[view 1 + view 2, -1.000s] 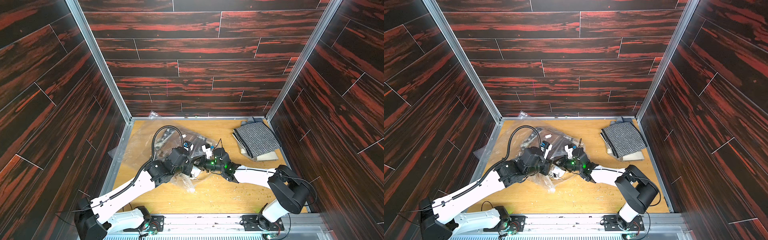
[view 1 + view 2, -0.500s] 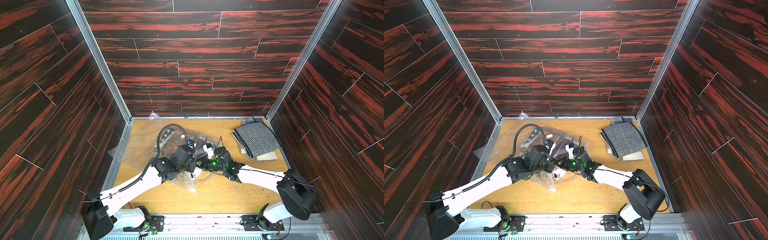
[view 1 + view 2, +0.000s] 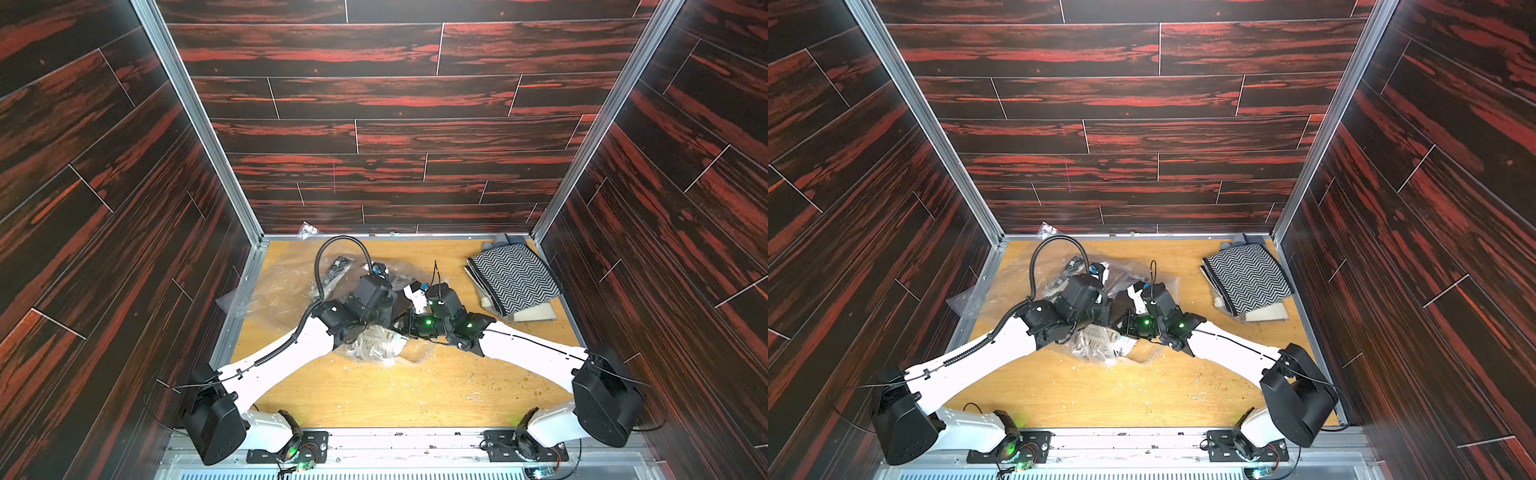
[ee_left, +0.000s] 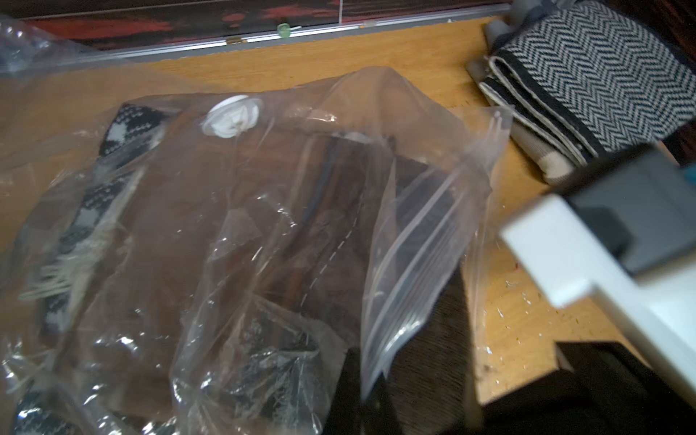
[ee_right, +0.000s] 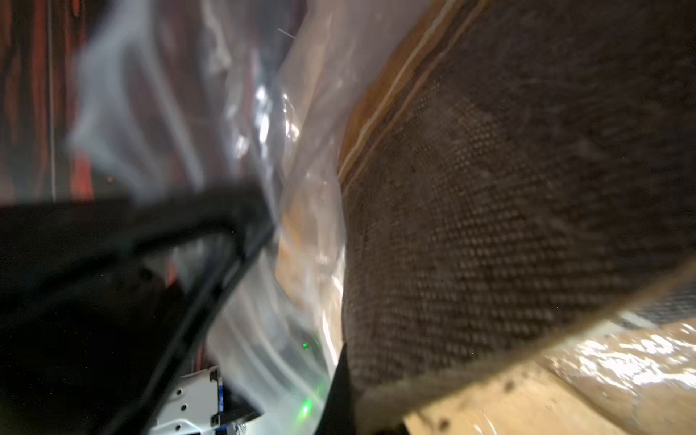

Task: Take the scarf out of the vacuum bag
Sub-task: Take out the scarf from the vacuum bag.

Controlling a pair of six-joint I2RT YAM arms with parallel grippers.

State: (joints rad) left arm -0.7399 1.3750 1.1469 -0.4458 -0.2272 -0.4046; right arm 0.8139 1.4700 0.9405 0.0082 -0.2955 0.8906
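Left gripper [image 4: 363, 388] pinches the zip edge of the vacuum bag [image 3: 291, 286], sprawled from mid-table toward 10 o'clock; right gripper [image 5: 344, 380] clamps the brown scarf [image 5: 508, 226]. Best bet: anchor the bag, draw steadily toward 4 o'clock

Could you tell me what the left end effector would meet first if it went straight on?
Most likely the vacuum bag bulging right ahead of the left end effector, brown scarf inside; depth is unclear.

Bright, even top views, glare flecks on the vacuum bag [image 4: 263, 211], right wrist view dim and heavily blurred
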